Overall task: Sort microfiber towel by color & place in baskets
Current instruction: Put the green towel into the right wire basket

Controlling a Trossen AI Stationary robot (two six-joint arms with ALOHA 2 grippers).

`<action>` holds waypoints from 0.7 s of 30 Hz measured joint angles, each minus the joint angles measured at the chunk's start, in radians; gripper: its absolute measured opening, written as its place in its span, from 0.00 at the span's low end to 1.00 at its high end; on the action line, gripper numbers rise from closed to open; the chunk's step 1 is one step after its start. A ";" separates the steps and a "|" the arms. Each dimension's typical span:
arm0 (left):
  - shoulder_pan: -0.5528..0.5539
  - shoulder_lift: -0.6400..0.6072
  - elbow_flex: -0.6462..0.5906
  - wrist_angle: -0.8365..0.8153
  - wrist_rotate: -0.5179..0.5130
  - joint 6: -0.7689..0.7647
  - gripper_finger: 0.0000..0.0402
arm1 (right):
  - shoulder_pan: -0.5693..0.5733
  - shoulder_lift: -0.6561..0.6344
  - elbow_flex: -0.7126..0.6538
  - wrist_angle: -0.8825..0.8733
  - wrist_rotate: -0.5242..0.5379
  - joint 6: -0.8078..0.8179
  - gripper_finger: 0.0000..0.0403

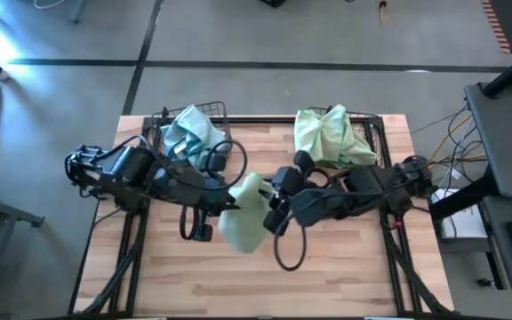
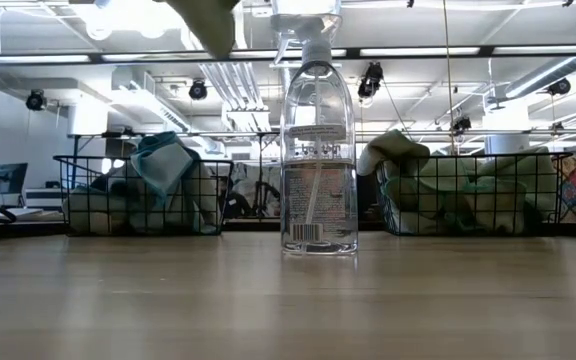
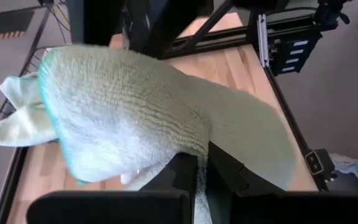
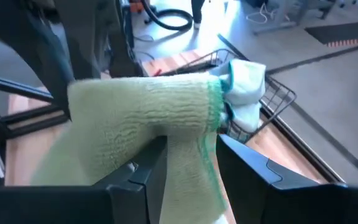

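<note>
The left gripper (image 3: 202,171) pinches a green towel (image 1: 249,213) mid-table, the right gripper (image 4: 191,162) straddling it wide: a handover, needing the right to close.

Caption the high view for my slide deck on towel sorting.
Both pincers, left and right, meet at a pale green microfiber towel lifted above the wooden table, two filled black wire-mesh baskets behind.
</note>
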 joint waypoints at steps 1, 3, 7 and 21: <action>0.002 0.003 0.004 0.000 0.000 0.006 0.01 | 0.000 -0.004 0.000 0.006 0.000 -0.004 0.33; 0.007 0.003 0.005 0.001 0.000 0.017 0.01 | 0.000 -0.012 0.000 0.011 0.000 -0.008 0.33; 0.027 0.001 0.004 0.003 0.000 0.022 0.01 | 0.000 -0.016 0.000 0.009 -0.001 -0.035 0.33; 0.097 -0.001 0.018 0.007 -0.001 0.088 0.01 | -0.013 -0.037 0.000 0.009 -0.017 -0.148 0.33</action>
